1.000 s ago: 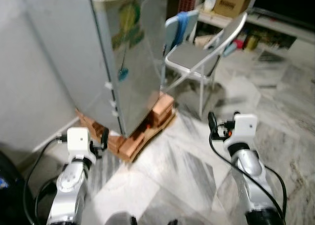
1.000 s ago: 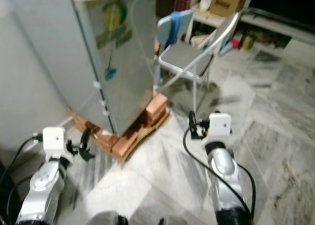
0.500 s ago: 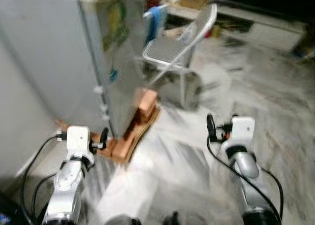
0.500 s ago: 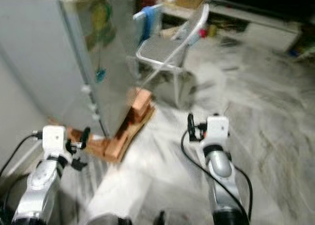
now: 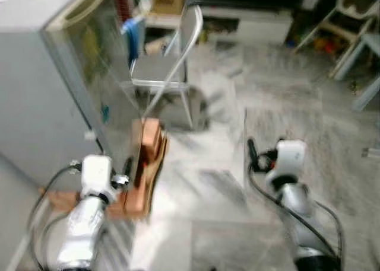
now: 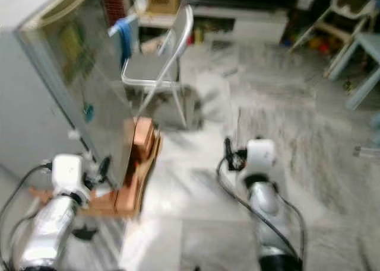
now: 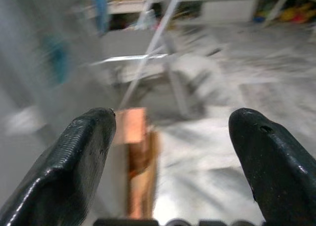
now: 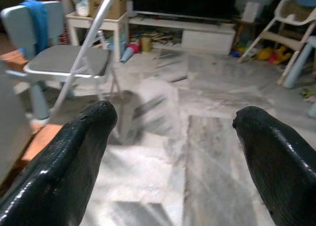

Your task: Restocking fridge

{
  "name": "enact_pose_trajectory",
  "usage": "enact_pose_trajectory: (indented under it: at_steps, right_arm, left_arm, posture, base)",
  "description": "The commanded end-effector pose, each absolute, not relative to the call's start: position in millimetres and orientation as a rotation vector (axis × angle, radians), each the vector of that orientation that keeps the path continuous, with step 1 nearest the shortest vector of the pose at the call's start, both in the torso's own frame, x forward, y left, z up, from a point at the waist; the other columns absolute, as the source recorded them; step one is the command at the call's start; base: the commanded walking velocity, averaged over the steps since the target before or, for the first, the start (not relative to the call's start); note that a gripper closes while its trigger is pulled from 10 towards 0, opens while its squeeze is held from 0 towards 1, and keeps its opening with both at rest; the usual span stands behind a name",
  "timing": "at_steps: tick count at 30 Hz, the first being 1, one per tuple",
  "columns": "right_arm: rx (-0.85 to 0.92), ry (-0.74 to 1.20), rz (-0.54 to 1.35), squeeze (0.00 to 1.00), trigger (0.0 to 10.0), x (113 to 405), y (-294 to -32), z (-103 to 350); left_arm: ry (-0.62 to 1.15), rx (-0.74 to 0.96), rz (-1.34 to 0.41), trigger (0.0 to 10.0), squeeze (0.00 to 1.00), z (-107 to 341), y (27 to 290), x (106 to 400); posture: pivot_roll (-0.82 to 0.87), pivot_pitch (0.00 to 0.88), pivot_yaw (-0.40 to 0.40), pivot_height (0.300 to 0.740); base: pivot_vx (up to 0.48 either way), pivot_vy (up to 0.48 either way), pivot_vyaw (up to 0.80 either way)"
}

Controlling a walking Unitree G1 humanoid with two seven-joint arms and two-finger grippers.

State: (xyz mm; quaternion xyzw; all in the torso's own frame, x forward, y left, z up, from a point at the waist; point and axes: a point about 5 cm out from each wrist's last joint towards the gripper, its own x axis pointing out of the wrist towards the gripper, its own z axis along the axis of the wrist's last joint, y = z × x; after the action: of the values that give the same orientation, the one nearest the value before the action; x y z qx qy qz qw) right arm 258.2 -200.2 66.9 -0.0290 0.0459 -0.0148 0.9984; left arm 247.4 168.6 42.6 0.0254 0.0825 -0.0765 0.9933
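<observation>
One fridge (image 5: 41, 87) stands at the left on a stack of bricks (image 5: 148, 158), door shut. One folding chair (image 5: 169, 63) stands just beyond it. Two grippers are held out level well above the marble floor (image 5: 219, 223): left gripper (image 7: 170, 132) and right gripper (image 8: 173, 132), both with fingers spread apart and holding nothing.
</observation>
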Motion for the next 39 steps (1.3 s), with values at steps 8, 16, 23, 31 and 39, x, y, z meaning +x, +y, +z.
enact_pose_trajectory:
  at_steps: [8,16,23,31,39]
  right_arm:
    - [-0.048,0.057,-0.003,0.00,10.0,264.5,-191.1,75.7]
    - [-0.046,0.062,-0.005,0.00,10.0,265.6,-191.2,75.2]
    - [-0.044,0.062,-0.003,0.00,10.0,265.5,-191.0,74.9]
    - [-0.051,0.065,0.011,0.00,10.0,265.5,-190.0,74.3]
    - [-0.048,0.068,0.014,0.00,10.0,265.6,-189.6,73.5]
  left_arm:
    - [0.159,0.056,-0.070,10.0,0.00,45.7,186.7,248.1]
    - [0.155,0.057,-0.051,10.0,0.00,46.6,188.9,248.3]
    - [0.166,0.051,-0.008,10.0,0.00,45.1,193.3,246.8]
    - [0.179,0.043,0.011,10.0,0.00,43.1,198.0,241.5]
    - [0.179,0.047,-0.011,10.0,0.00,42.8,194.6,242.3]
  posture:
    - [0.03,0.000,-0.021,0.740]
    - [0.03,0.000,-0.020,0.740]
    - [0.03,0.000,-0.018,0.740]
    - [0.03,0.000,-0.018,0.740]
    - [0.03,0.000,-0.014,0.740]
  base:
    - [0.327,0.144,-0.77]
    - [0.000,0.033,-0.05]
    - [0.000,0.000,0.00]
    - [0.000,0.442,0.00]
    - [0.000,0.462,0.00]
